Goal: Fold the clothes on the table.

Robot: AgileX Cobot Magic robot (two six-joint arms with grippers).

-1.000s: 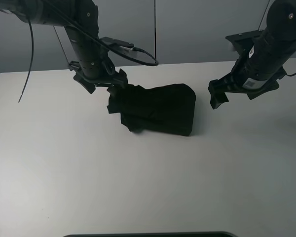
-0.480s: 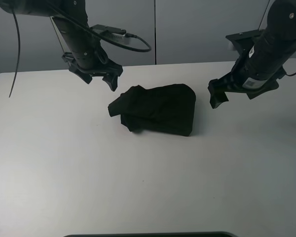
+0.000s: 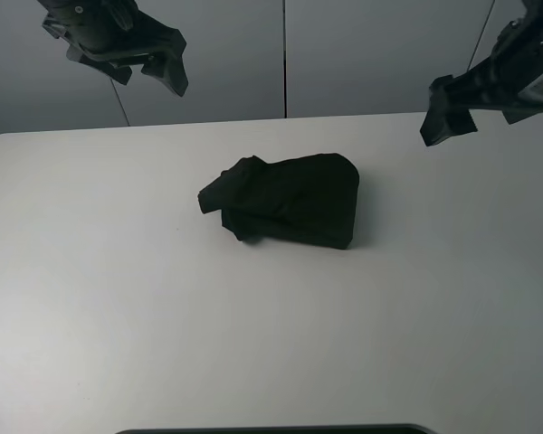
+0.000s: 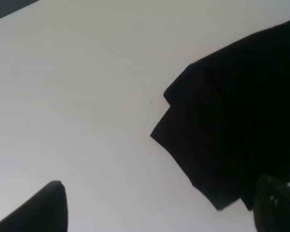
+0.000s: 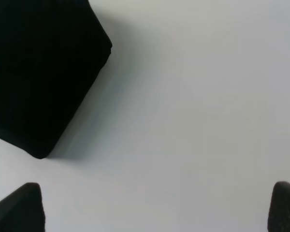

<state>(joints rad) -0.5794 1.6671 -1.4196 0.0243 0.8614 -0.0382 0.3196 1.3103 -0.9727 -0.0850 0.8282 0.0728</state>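
Black short-sleeved T-shirt, folded into a compact lumpy bundle, lies on the large plain white matte surface, a bit toward 12 o'clock from the surface's middle in the high view. One flap sticks out at the bundle's 9 o'clock end, with a smaller fold hanging off toward 7 o'clock. No print or tag visible (all dark fabric from here).

My left gripper is up in the air at about 10 o'clock from the shirt, well apart from it, jaws spread wide, nothing in them. My left wrist view shows the shirt's layered corner lying flat on the white surface, with one dark fingertip at the frame's edge, clear of the cloth.

My right gripper hangs at about 2 o'clock from the shirt, also well apart, released and empty. The right wrist view catches a rounded folded corner of the shirt with a soft shadow beside it; both fingertips over bare surface.
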